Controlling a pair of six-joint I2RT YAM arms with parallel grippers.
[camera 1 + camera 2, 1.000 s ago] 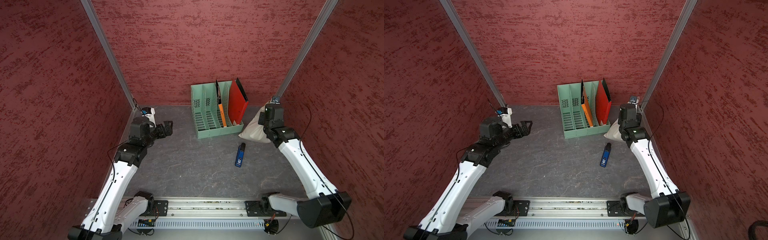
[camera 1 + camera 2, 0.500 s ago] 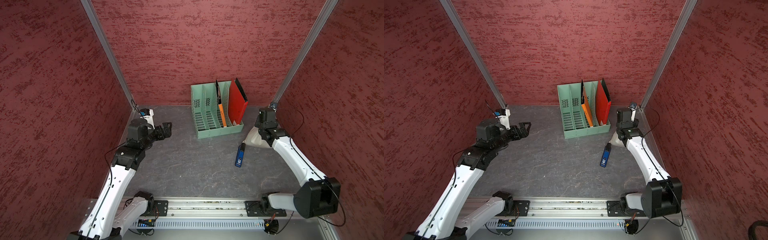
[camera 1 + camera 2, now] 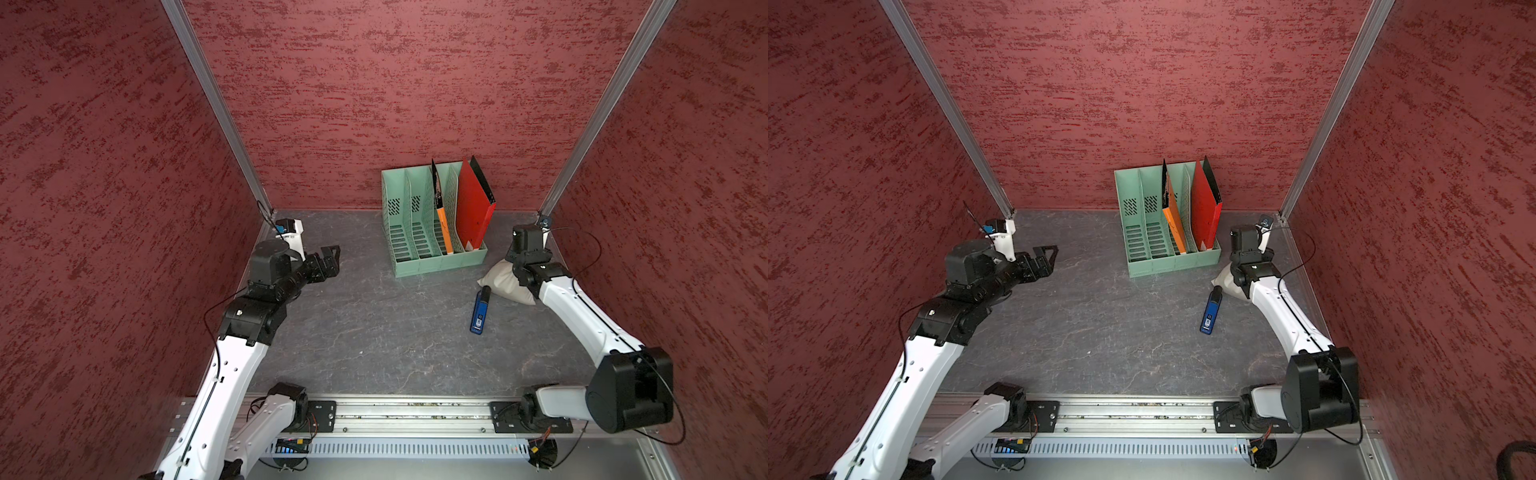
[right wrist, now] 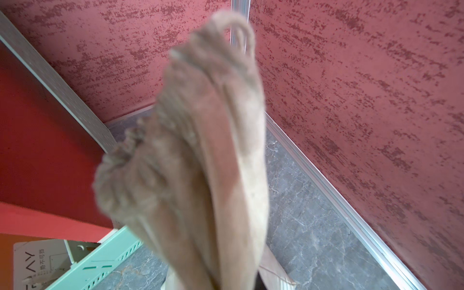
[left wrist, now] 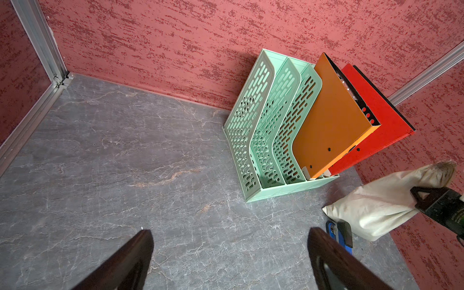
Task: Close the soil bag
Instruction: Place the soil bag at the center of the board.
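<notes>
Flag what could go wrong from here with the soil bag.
The right gripper is clamped on the soil bag alone, the left gripper open and far off: a pull may drag the bag rather than cinch it.
The blue tool lies at the bag's corner and could get shoved.
The file rack stands close; the arm might clip it.
</notes>
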